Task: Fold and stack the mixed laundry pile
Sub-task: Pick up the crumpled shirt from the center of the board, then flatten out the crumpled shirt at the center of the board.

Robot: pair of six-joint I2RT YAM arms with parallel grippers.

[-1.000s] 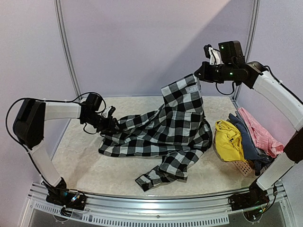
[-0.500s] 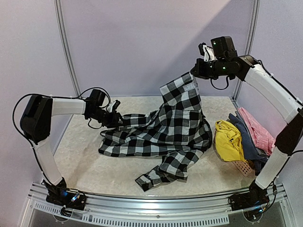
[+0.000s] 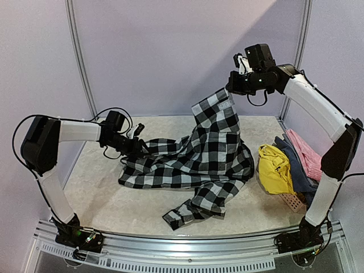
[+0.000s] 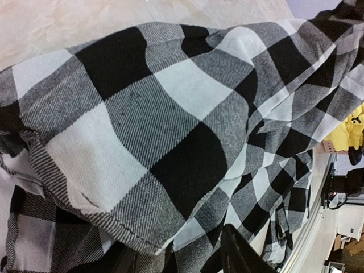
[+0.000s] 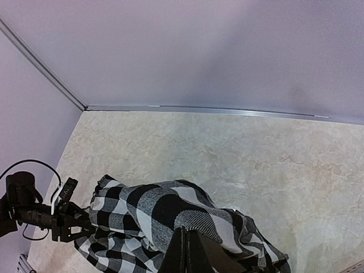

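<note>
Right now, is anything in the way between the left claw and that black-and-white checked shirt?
Nothing visible is. The left claw sits at the left edge of the black-and-white checked cloth shirt, with cloth lying against its fingers.

The shirt shows black-and-white checks; yellow garment, pink garment, blue-grey garment, salmon basket, cream marbled bench.

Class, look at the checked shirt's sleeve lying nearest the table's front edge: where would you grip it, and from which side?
Probably the cuff, pinched from above on the near side: it lies flat on the table, its end free of the checked shirt's bunched body, so little else should get caught.
</note>
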